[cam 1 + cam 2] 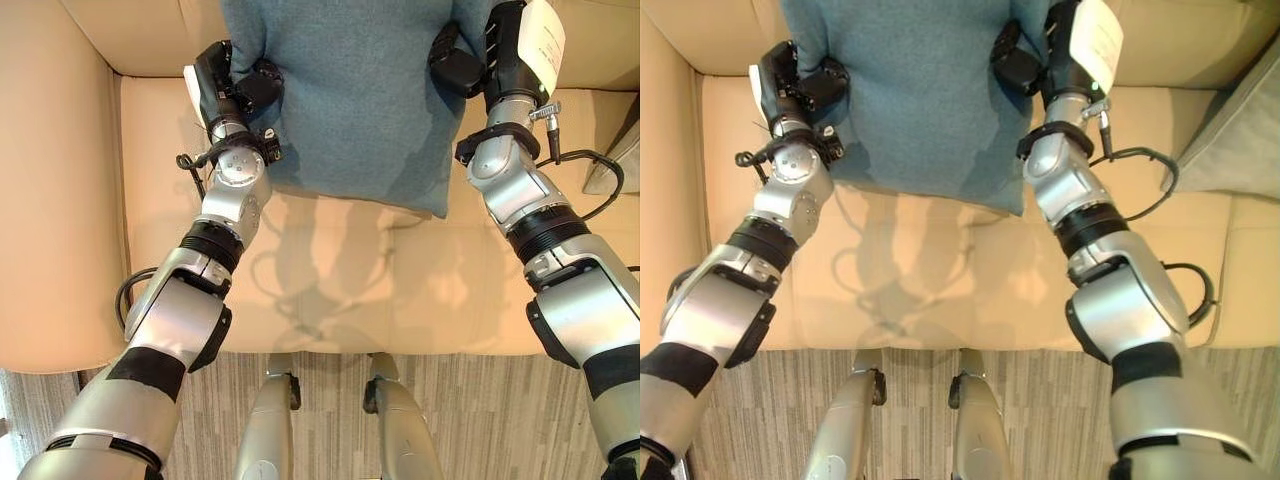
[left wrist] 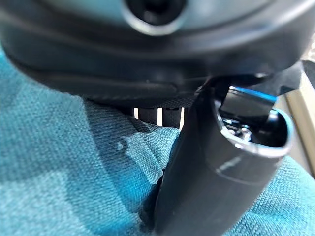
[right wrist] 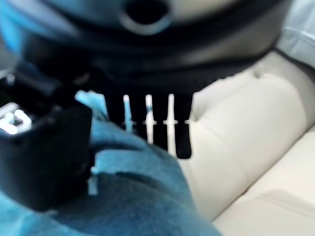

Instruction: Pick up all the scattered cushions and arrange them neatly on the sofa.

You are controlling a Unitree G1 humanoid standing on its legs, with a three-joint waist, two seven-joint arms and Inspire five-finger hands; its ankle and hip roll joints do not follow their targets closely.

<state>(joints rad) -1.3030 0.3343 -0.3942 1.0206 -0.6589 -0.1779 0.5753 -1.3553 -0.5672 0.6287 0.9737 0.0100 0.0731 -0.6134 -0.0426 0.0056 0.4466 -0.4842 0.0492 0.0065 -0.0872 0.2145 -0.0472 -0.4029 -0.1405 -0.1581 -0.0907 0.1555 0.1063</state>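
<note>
A teal cushion (image 1: 355,100) stands on the beige sofa's seat (image 1: 340,290), its top towards the backrest. My left hand (image 1: 238,88) grips its left edge and my right hand (image 1: 462,62) grips its right edge. In the left wrist view the thumb (image 2: 211,167) presses into the teal cloth (image 2: 74,172), with the fingers behind it. In the right wrist view the thumb (image 3: 44,147) sits on the cushion's front (image 3: 142,196) and the fingers (image 3: 160,123) lie behind its edge. A grey cushion (image 1: 1230,130) lies on the seat at the far right.
The sofa's left armrest (image 1: 55,200) rises beside my left arm. The backrest (image 1: 140,30) runs across the top. Striped carpet (image 1: 470,400) lies in front of the sofa's front edge.
</note>
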